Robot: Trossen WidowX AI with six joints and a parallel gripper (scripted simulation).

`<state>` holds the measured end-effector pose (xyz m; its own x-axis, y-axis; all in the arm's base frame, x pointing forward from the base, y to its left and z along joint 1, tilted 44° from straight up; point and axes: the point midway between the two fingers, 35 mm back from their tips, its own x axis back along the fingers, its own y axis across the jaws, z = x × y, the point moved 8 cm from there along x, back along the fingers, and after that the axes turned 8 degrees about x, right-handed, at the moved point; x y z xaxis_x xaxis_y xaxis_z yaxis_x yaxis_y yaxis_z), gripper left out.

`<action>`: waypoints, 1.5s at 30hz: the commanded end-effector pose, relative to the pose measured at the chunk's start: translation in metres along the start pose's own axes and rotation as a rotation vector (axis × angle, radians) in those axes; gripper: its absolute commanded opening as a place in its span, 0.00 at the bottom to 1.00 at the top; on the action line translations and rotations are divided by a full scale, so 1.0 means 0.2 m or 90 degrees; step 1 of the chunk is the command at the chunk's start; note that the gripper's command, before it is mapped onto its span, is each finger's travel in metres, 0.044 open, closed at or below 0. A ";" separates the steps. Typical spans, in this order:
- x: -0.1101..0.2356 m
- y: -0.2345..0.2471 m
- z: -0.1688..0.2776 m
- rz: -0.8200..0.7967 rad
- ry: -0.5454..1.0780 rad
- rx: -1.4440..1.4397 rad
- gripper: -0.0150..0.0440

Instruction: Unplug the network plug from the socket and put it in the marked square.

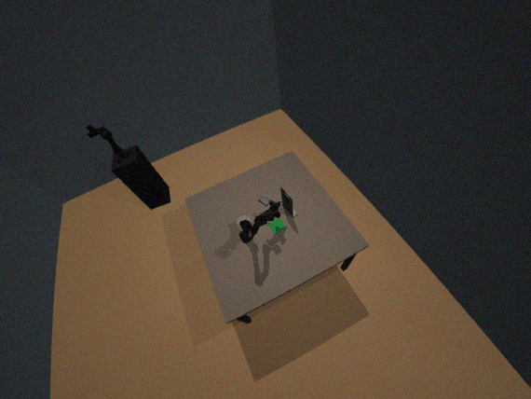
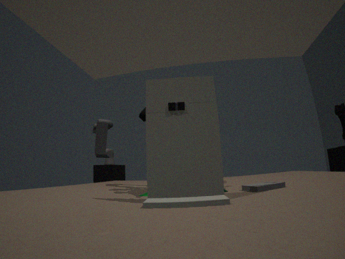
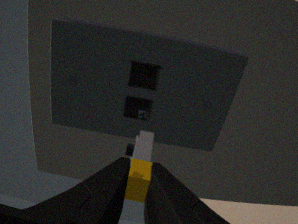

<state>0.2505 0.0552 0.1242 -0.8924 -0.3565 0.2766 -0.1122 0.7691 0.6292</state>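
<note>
The plug (image 3: 141, 156), pale grey at the tip with a yellow rear section, is clamped between the jaws and points at the lower of two dark sockets (image 3: 139, 107) in the upright panel (image 3: 80, 90). The green marked square (image 1: 277, 226) lies near the surface's centre.
</note>
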 end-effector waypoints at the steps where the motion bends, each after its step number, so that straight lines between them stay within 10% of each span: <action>1: 0.01 0.00 0.00 -0.002 0.002 -0.001 0.25; 45: 0.08 0.03 0.01 0.001 0.001 -0.002 0.25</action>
<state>0.2354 0.0525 0.1270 -0.8907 -0.3574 0.2810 -0.1099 0.7690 0.6298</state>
